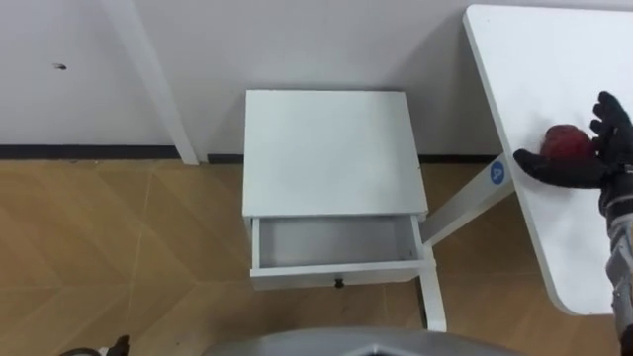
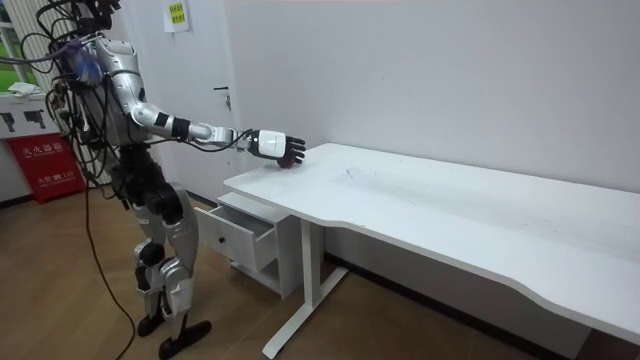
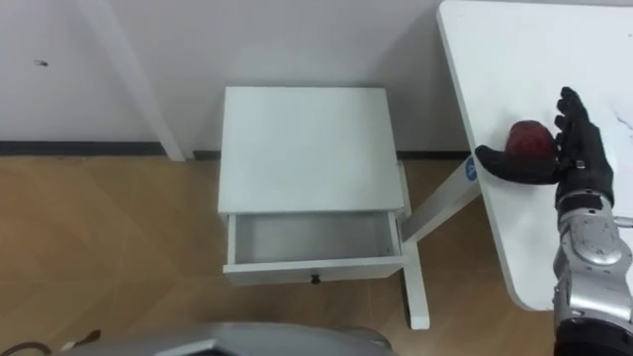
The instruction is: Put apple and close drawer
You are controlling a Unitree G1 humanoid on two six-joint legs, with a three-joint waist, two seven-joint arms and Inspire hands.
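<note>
Near the left edge of the flat white desk (image 1: 539,54), the right robot hand (image 1: 601,163) is spread around the round red apple (image 1: 564,141). Beside the desk, the small white cabinet's (image 1: 331,148) drawer (image 1: 336,243) stands open over the brown wood floor (image 1: 119,247).

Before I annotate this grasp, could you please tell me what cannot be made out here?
Apple: right side, left eye view, covered by the right robot hand; contact unclear.
Drawer: rear part, same view, hidden under the cabinet top.
Left robot hand: same view, cut off by the bottom edge.
</note>
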